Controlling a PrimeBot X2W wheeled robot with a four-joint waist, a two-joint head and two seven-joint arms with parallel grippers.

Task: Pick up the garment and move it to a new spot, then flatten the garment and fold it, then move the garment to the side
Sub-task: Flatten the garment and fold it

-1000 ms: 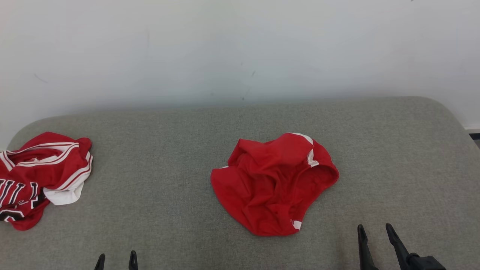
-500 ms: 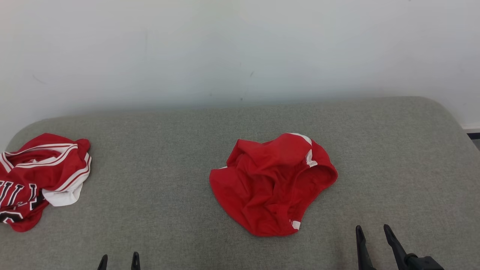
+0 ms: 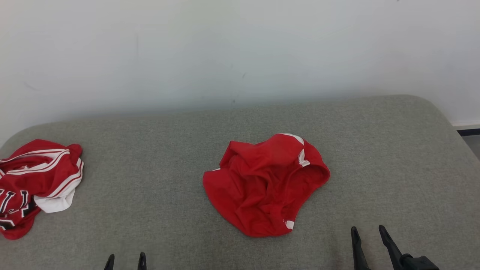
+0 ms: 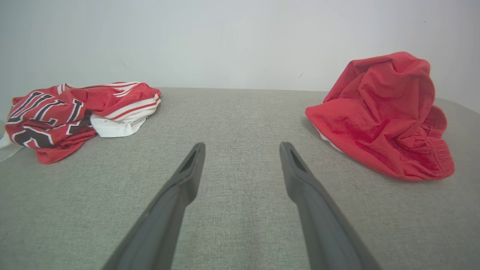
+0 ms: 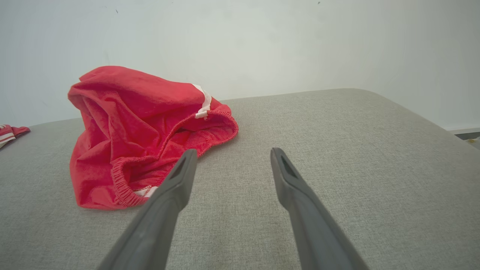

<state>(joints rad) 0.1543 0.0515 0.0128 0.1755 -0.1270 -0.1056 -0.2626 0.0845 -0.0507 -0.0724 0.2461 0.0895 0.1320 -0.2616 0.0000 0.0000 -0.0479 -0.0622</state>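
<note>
Roughly mid-cushion, the red shorts (image 3: pixel 264 185) lie crumpled (elastic waistband gaping to the right) on the grey upholstered surface (image 3: pixel 150 150). A red-and-white jersey (image 3: pixel 37 183) is bunched well apart at the left edge. The left gripper (image 3: pixel 125 258) and right gripper (image 3: pixel 367 229) sit low near the front. Both point at the white wall (image 3: pixel 240 48), fingers spread and holding nothing.

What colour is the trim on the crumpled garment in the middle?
White trim on an otherwise plain red garment; clearest in the right wrist view.
</note>
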